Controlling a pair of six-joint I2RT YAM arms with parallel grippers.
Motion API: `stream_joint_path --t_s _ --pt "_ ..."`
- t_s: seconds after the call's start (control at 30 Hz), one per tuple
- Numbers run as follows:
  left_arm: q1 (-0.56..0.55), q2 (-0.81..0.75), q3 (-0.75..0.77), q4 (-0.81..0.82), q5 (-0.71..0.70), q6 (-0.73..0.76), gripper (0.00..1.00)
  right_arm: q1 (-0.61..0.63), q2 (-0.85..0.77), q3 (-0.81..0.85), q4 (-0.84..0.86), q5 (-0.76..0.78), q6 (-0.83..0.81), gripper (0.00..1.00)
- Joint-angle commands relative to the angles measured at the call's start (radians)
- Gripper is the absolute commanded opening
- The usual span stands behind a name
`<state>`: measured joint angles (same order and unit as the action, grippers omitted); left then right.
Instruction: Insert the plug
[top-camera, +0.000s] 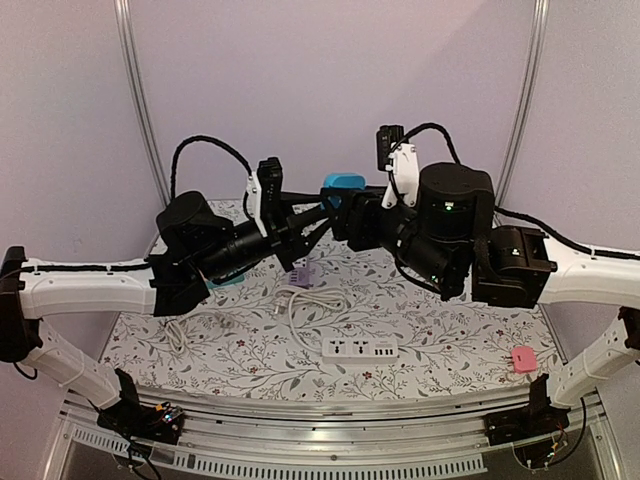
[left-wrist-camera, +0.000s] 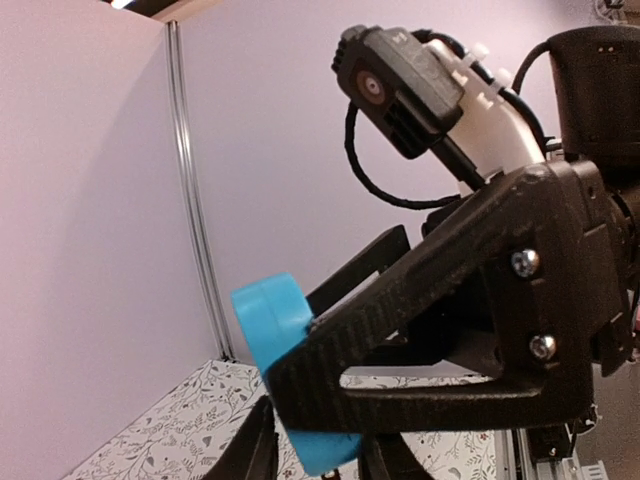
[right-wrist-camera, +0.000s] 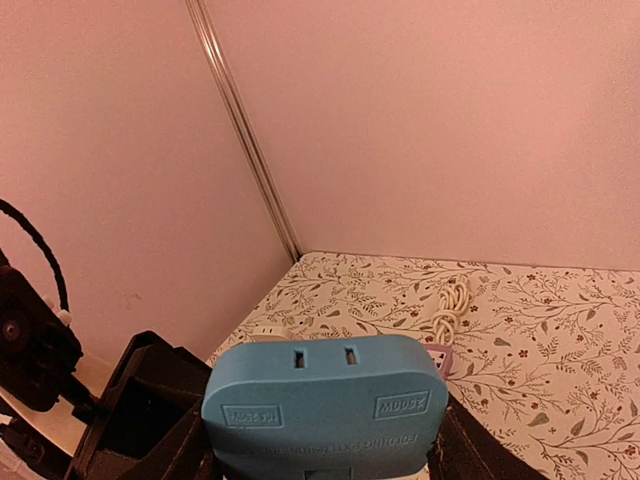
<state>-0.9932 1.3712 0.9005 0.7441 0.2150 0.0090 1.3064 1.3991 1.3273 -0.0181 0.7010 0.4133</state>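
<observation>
Blue rounded plastic plug (right-wrist-camera: 325, 400) sits aloft, clenched in the right gripper (right-wrist-camera: 325, 435) jaws, apparently for a hand-over; the left gripper (left-wrist-camera: 315, 455) jaws flank it, grip unclear. The white power strip (top-camera: 360, 349) lies well below.

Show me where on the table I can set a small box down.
Bare floral cloth lies between the white power strip and the small pink block, and again left of the strip up to the loose white cable at front left. The middle is crowded: coiled white cord and a purple adapter.
</observation>
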Motion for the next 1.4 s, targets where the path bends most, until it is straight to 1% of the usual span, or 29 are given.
stream_joint_path --t_s 0.0,0.07,0.17,0.2,0.23,0.27,0.3,0.33,0.37,0.4,0.47,0.57,0.63,0.67,0.77,0.93,0.97,1.03,1.17,1.27,1.37 --pt "-0.018 0.007 -0.001 0.070 -0.004 0.029 0.17 0.006 0.025 0.026 0.000 -0.010 -0.034 0.27" --pt "-0.019 0.003 -0.009 0.096 -0.001 0.045 0.01 0.006 0.026 0.021 0.000 -0.015 -0.040 0.27" --pt "-0.021 -0.011 -0.028 0.110 0.005 0.066 0.00 0.006 0.023 0.012 0.000 -0.015 -0.050 0.28" --pt "-0.020 -0.016 -0.036 0.110 0.012 0.071 0.00 0.007 0.021 0.010 -0.001 -0.018 -0.056 0.30" --pt "-0.020 -0.022 -0.044 0.105 0.013 0.079 0.00 0.006 0.017 0.009 -0.002 -0.029 -0.071 0.35" --pt "-0.020 -0.027 -0.052 0.100 0.014 0.086 0.00 0.005 0.010 0.009 -0.009 -0.052 -0.094 0.47" --pt "-0.019 -0.034 -0.061 0.093 0.011 0.092 0.00 0.007 0.001 0.013 -0.028 -0.086 -0.118 0.65" --pt "-0.018 -0.041 -0.069 0.087 0.008 0.096 0.00 0.007 -0.023 0.018 -0.076 -0.125 -0.171 0.86" --pt "-0.013 -0.048 -0.078 0.081 0.008 0.094 0.00 0.007 -0.043 0.025 -0.127 -0.165 -0.203 0.97" --pt "-0.008 -0.056 -0.087 0.080 0.015 0.084 0.00 0.005 -0.073 0.028 -0.182 -0.218 -0.243 0.99" --pt "0.011 -0.068 -0.099 0.078 0.075 0.028 0.00 0.001 -0.149 0.011 -0.269 -0.332 -0.319 0.99" --pt "0.037 -0.079 -0.106 0.092 0.285 -0.133 0.00 -0.011 -0.264 -0.058 -0.307 -0.510 -0.424 0.99" --pt "0.041 -0.076 -0.113 0.141 0.380 -0.232 0.00 -0.029 -0.318 -0.096 -0.310 -0.564 -0.469 0.99" --pt "0.039 -0.073 -0.117 0.158 0.401 -0.257 0.00 -0.046 -0.344 -0.103 -0.316 -0.595 -0.475 0.98" --pt "0.035 -0.069 -0.117 0.174 0.405 -0.260 0.00 -0.077 -0.351 -0.065 -0.384 -0.675 -0.473 0.90" --pt "0.023 -0.069 -0.114 0.185 0.414 -0.244 0.00 -0.078 -0.272 0.030 -0.501 -0.744 -0.514 0.80" --pt "0.019 -0.068 -0.115 0.188 0.415 -0.238 0.00 -0.078 -0.253 0.043 -0.508 -0.737 -0.518 0.73" --pt "0.014 -0.066 -0.116 0.189 0.418 -0.233 0.00 -0.080 -0.221 0.058 -0.515 -0.726 -0.527 0.63" --pt "0.009 -0.059 -0.114 0.195 0.431 -0.224 0.00 -0.097 -0.190 0.074 -0.511 -0.789 -0.534 0.51" --pt "0.009 -0.056 -0.115 0.191 0.441 -0.218 0.00 -0.110 -0.189 0.075 -0.499 -0.817 -0.518 0.40" --pt "0.007 -0.050 -0.114 0.196 0.449 -0.215 0.00 -0.116 -0.179 0.077 -0.483 -0.863 -0.507 0.32"
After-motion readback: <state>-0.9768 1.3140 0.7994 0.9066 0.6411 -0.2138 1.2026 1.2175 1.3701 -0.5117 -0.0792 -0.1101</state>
